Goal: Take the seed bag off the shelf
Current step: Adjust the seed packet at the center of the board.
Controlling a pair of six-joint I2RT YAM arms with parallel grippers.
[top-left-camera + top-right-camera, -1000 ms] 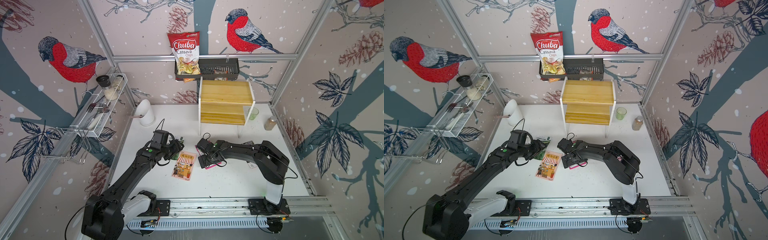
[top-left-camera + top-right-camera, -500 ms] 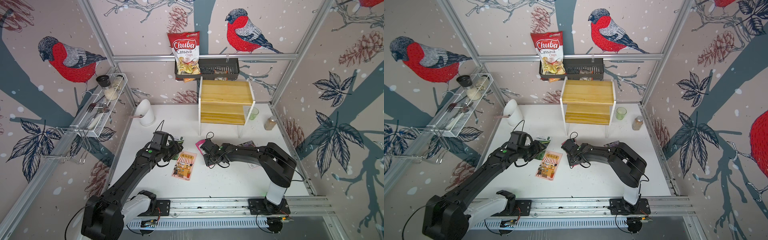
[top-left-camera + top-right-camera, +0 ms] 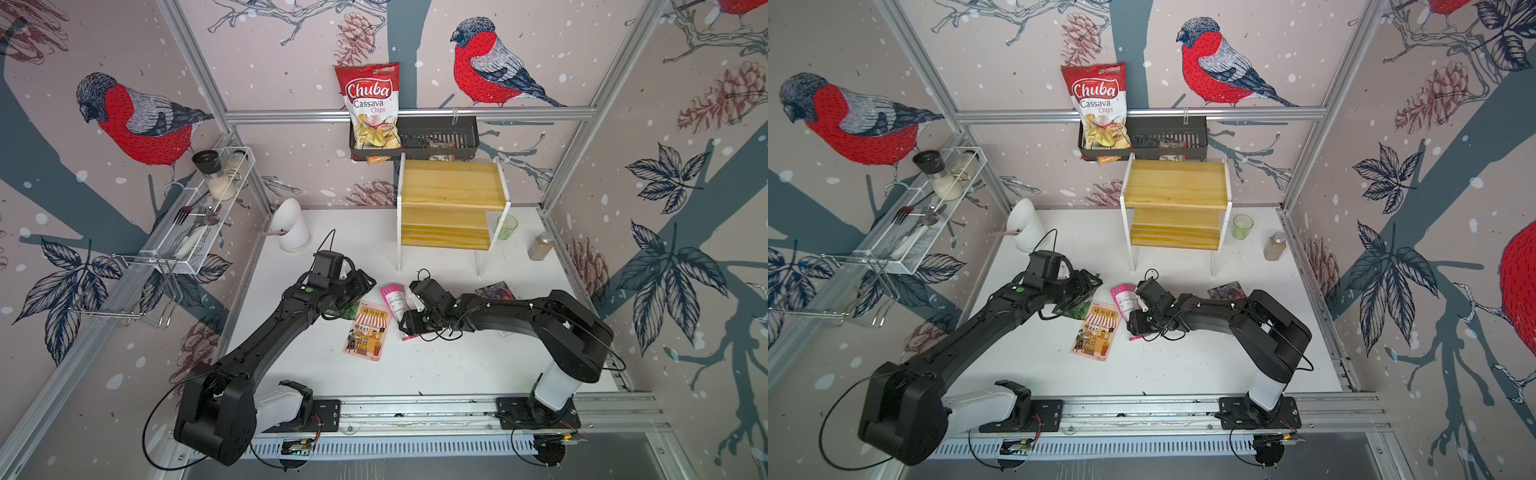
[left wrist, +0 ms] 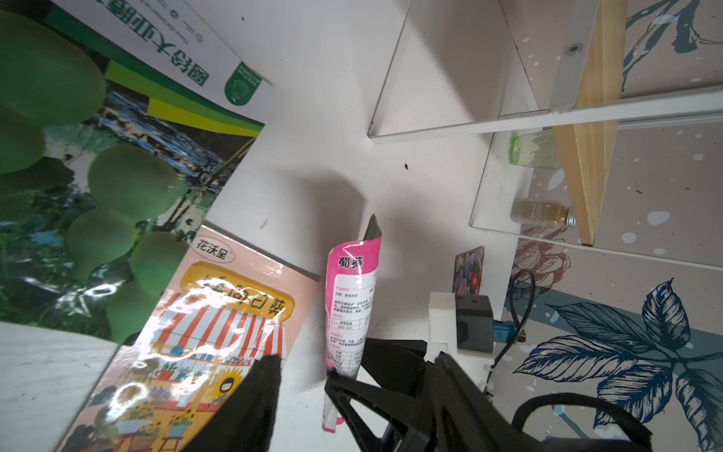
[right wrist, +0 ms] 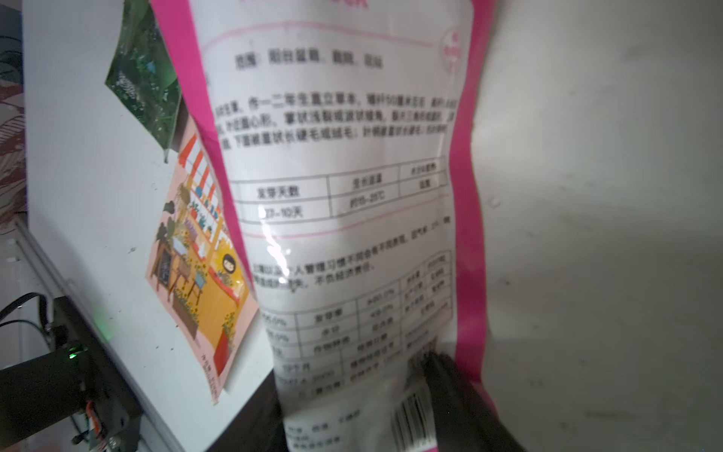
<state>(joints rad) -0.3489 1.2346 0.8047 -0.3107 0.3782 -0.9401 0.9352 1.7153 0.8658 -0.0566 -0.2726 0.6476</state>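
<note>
My right claw [image 3: 409, 319] is clenched on the pink seed bag [image 3: 392, 296] and grips it near its lower end. In my right wrist view one black finger [image 5: 457, 387] lies across the printed back beside the barcode. The bag stands raised and tilted, its top edge leaning toward 11 o'clock in both top views. I cannot tell whether its bottom edge touches the white table [image 3: 415, 370].

The bag is off the two-tier wooden shelf [image 3: 451, 183]. It is near the middle of the table, at 6 o'clock from the shelf and well apart from it.

My left claw [image 3: 365, 286] is released. In my left wrist view its fingers stand apart with nothing between them. It hangs at 9 o'clock from the pink bag, over the green gourd packet [image 4: 98, 176].

The orange seed packet [image 3: 365, 334] lies flat just beside the pink bag, at its 8 o'clock, and its upper corner touches the green packet.

A flower packet [image 3: 496, 290] lies at 3 o'clock from my right claw, partly hidden by the arm.

A green glass [image 3: 506, 226] and a spice bottle [image 3: 541, 246] stand at 3 to 4 o'clock from the shelf.
</note>
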